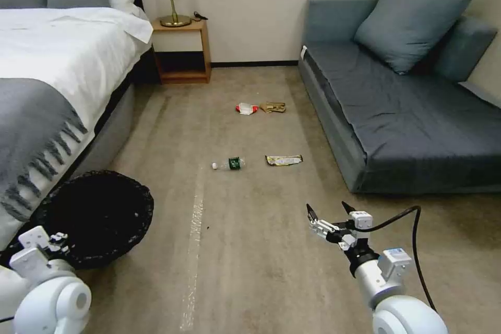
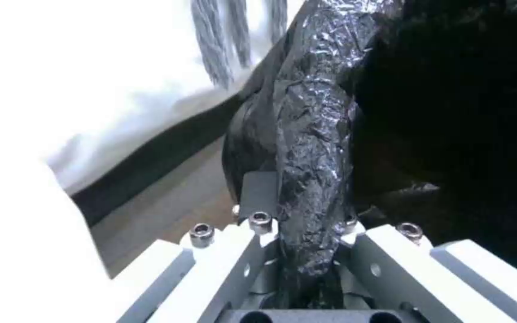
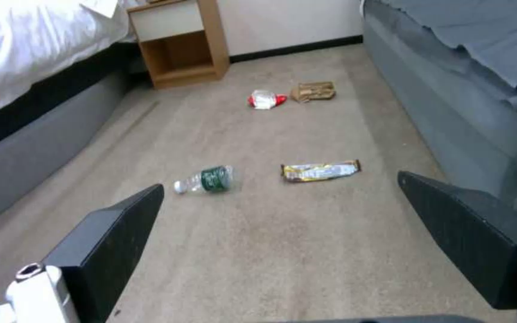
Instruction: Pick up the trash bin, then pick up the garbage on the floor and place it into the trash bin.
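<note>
On the carpet beside the bed (image 1: 47,73), seen from the head camera, we have the trash bin (image 1: 96,216) at our left, its bagged rim by the left gripper (image 1: 52,242). Our right gripper (image 1: 330,213) hangs over bare floor with its fingers spread and nothing between them. Ahead lie the bottle (image 1: 229,164) and the gold wrapper (image 1: 284,159). Farther on, toward the nightstand (image 1: 181,49), are the red-and-white packet (image 1: 246,108) and the brown scrap (image 1: 273,107). As we judge it, the bin must stay level and near while the right arm starts with the nearest litter.

From the left wrist, our left gripper (image 2: 309,264) is pinching the crinkled liner and rim of the trash bin (image 2: 315,134). The hold looks to be on rim as well as film, though we would guard against the bag slipping.

From the right wrist, the spread black fingers (image 3: 112,242) frame the bottle (image 3: 206,180) and wrapper (image 3: 320,171), both well apart from them. The round bottle may roll, so we should close across its body. The sofa (image 3: 450,80) bounds the right side and the bed frame the left; nothing lies across the path.
</note>
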You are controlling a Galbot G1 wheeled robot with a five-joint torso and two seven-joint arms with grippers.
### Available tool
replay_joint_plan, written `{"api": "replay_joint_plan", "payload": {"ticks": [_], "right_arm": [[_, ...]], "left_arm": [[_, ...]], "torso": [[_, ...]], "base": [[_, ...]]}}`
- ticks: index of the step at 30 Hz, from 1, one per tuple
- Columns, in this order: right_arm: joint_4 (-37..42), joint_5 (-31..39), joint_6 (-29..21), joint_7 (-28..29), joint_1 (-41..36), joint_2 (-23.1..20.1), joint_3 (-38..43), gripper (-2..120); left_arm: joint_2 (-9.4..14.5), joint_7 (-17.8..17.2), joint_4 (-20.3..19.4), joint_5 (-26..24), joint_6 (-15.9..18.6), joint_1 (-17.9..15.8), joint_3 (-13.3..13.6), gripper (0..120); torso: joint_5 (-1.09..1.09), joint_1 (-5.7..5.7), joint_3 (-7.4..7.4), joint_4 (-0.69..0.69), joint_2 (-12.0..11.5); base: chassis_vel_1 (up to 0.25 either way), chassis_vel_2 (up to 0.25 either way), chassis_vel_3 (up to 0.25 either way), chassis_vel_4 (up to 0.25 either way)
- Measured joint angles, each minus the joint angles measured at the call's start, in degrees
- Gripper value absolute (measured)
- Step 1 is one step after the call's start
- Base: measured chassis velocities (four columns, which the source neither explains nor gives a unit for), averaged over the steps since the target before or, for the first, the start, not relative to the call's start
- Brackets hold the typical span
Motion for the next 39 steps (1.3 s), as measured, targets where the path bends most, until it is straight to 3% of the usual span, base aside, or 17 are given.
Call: {"api": "replay_joint_plan", "payload": {"ticks": [20, 39], "right_arm": [[-2.8, -0.4, 2.8, -3.6, 0.9, 0.0, 0.2, 100], [-3.9, -0.6, 2.8, -4.3, 0.7, 0.8, 0.3, 100]], "left_arm": [[-1.2, -0.5, -4.5, 1.6, -0.4, 2.2, 1.3, 3], [-0.9, 0.2, -1.9, 1.6, -2.3, 1.7, 1.5, 3]], "torso": [[0.0, 0.0, 0.0, -0.01, 0.0], [0.0, 0.0, 0.0, 0.0, 0.0]], "base": [[0.0, 0.0, 0.0, 0.0], [-0.096, 0.102, 0.094, -0.102]]}}
